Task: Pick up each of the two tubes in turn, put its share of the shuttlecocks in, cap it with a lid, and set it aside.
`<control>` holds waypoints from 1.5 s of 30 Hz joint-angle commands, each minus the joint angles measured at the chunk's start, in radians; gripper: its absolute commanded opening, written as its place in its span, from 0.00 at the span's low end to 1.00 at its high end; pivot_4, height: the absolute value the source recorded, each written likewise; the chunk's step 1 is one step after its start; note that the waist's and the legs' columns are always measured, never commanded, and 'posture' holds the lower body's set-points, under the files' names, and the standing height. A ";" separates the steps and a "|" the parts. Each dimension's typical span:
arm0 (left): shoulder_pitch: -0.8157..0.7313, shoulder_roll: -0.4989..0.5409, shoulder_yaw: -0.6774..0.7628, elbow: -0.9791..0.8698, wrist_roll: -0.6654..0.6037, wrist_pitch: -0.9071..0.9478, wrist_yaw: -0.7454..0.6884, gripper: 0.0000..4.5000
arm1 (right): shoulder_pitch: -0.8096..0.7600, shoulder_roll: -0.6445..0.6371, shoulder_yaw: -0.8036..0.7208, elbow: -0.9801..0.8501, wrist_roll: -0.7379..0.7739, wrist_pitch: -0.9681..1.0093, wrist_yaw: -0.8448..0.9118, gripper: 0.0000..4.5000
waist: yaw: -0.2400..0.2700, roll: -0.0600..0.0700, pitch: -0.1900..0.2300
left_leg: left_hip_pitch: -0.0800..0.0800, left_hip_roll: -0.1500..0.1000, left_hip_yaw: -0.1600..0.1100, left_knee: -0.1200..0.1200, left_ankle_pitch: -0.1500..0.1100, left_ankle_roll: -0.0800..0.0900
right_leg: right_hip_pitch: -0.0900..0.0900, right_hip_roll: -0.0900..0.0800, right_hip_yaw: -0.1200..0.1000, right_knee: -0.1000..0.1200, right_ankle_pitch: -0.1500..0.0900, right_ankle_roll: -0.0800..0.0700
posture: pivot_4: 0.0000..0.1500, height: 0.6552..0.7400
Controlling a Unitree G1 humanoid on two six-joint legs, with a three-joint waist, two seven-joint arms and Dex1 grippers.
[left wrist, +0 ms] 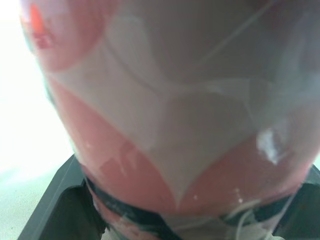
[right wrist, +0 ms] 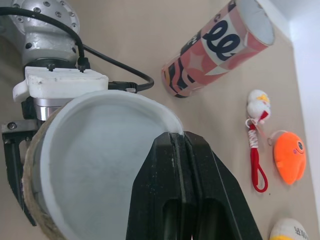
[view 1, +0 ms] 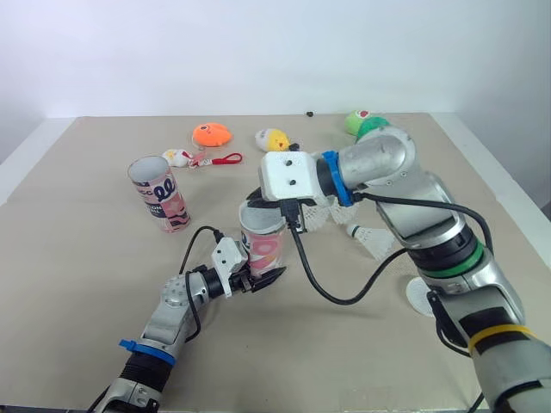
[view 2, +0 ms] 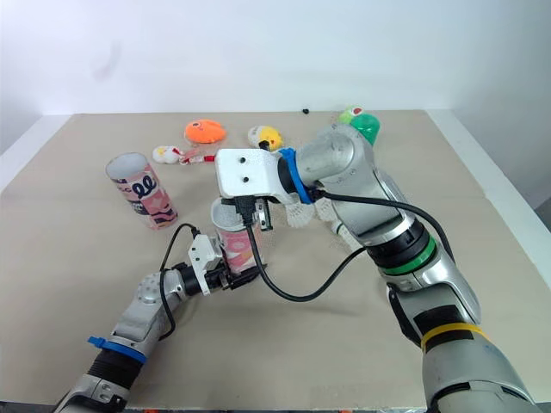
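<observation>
While in L pincer point(view 1: 262, 278), tube point(view 1: 263, 244) upright.

Beige desk point(view 1: 86, 258), bearing a standing patterned tube point(view 1: 159, 194), orange toy point(view 1: 211, 134), yellow toy point(view 1: 272, 139), green toy point(view 1: 362, 120), red-strapped charm point(view 1: 200, 158), shuttlecock point(view 1: 374, 243), white lid point(view 1: 420, 298).

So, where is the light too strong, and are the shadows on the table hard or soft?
Left wrist view: beside the held tube, the background is washed out to white. Left eye view: light is even; the other tube throws only a faint, soft shadow on the table.
</observation>
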 commanded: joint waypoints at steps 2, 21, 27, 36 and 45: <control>0.038 0.002 -0.038 0.103 0.041 0.047 0.004 0.76 | 0.050 0.004 0.013 -0.053 0.013 0.025 -0.017 0.01 | 0.000 0.001 -0.001 | 0.000 0.000 0.000 0.000 0.000 0.000 | 0.000 0.000 0.000 0.000 0.000 0.000 | 1.00 1.00; 0.034 0.000 -0.038 0.111 0.041 0.046 -0.001 0.76 | 0.187 0.062 0.026 -0.090 -0.014 -0.002 -0.160 0.01 | 0.000 0.001 -0.012 | 0.002 0.000 0.000 -0.001 0.000 0.000 | 0.001 0.000 0.000 0.000 -0.001 0.000 | 1.00 1.00; 0.032 -0.001 -0.038 0.114 0.041 0.044 -0.001 0.76 | 0.237 0.072 0.058 -0.066 -0.055 -0.040 -0.186 0.01 | -0.001 -0.002 -0.015 | 0.009 0.000 0.000 -0.004 0.000 0.000 | 0.006 0.000 0.000 0.000 -0.002 -0.001 | 1.00 1.00; 0.026 -0.003 -0.037 0.123 0.041 0.042 0.000 0.76 | 0.290 0.088 0.086 -0.043 -0.094 -0.077 -0.185 0.01 | -0.002 0.001 -0.020 | 0.015 0.000 -0.001 -0.008 -0.001 -0.001 | 0.010 0.000 0.000 0.000 -0.004 -0.003 | 1.00 1.00; 0.022 -0.006 -0.038 0.129 0.040 0.039 -0.001 0.76 | 0.338 0.128 0.110 0.010 -0.124 -0.135 -0.179 0.01 | -0.003 -0.001 -0.030 | 0.019 0.001 -0.004 -0.008 -0.003 -0.005 | 0.013 -0.001 -0.001 -0.001 -0.006 -0.002 | 1.00 1.00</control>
